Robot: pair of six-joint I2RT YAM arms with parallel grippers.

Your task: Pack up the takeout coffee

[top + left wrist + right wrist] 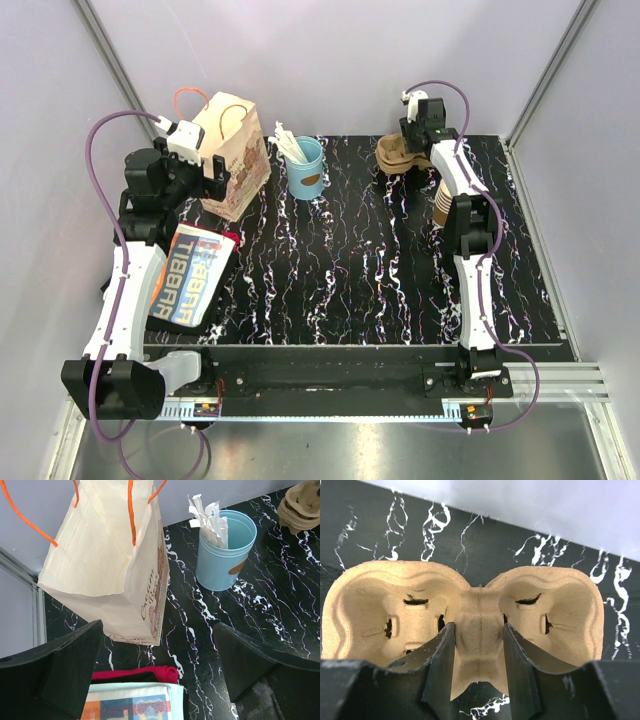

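The takeout coffee with its black lid shows in no view. A tan moulded pulp cup carrier (398, 155) lies on a stack of carriers at the back right of the black marble table. My right gripper (415, 140) is over it. In the right wrist view its two fingers sit in the wells on either side of the carrier's (370, 610) centre ridge, and the gripper (479, 630) is closed against that ridge. My left gripper (212, 168) is open and empty by the cream paper bag (235, 150) with orange handles, which stands open (110, 565).
A light-blue cup of white sticks (306, 170) stands right of the bag. A stack of tan paper cups (443, 200) stands partly behind my right arm. A colourful packet (192, 275) with something red (150, 674) under it lies at the left.
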